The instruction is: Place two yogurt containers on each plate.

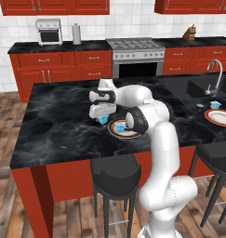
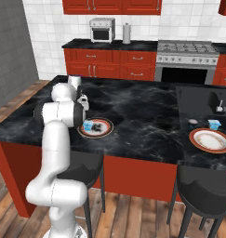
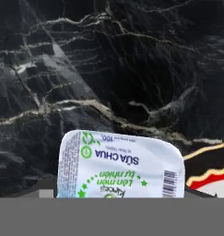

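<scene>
Hand view, nearest: one yogurt container (image 3: 120,166) sits right at the base of the gripper, white lid with green print facing the camera, over black marble counter (image 3: 109,69). A red-orange plate rim (image 3: 210,174) shows at the lower right, just beside the tub. The fingertips themselves are hidden, so I cannot tell how wide the jaws stand or whether they pinch the tub.

Left base view: gripper (image 1: 101,117) low over the island counter (image 1: 54,125), at the left edge of the near plate (image 1: 122,128). A light blue tub (image 1: 103,119) shows under the hand. One more light blue tub (image 1: 119,127) lies on that plate.

Right base view: near plate (image 2: 96,128) with one tub (image 2: 88,125) on its left part. Much of the gripper is hidden behind the arm.

Farther right: second plate (image 2: 210,140), pale centre, nothing on it. One light blue tub (image 2: 214,124) stands just behind it on the counter; a small dark round tub (image 2: 193,122) sits to its left, apart from the plate.

Count: plates two, tubs four.

Beyond: sink (image 1: 205,88), stove (image 1: 135,45), toaster oven (image 1: 49,31).
</scene>
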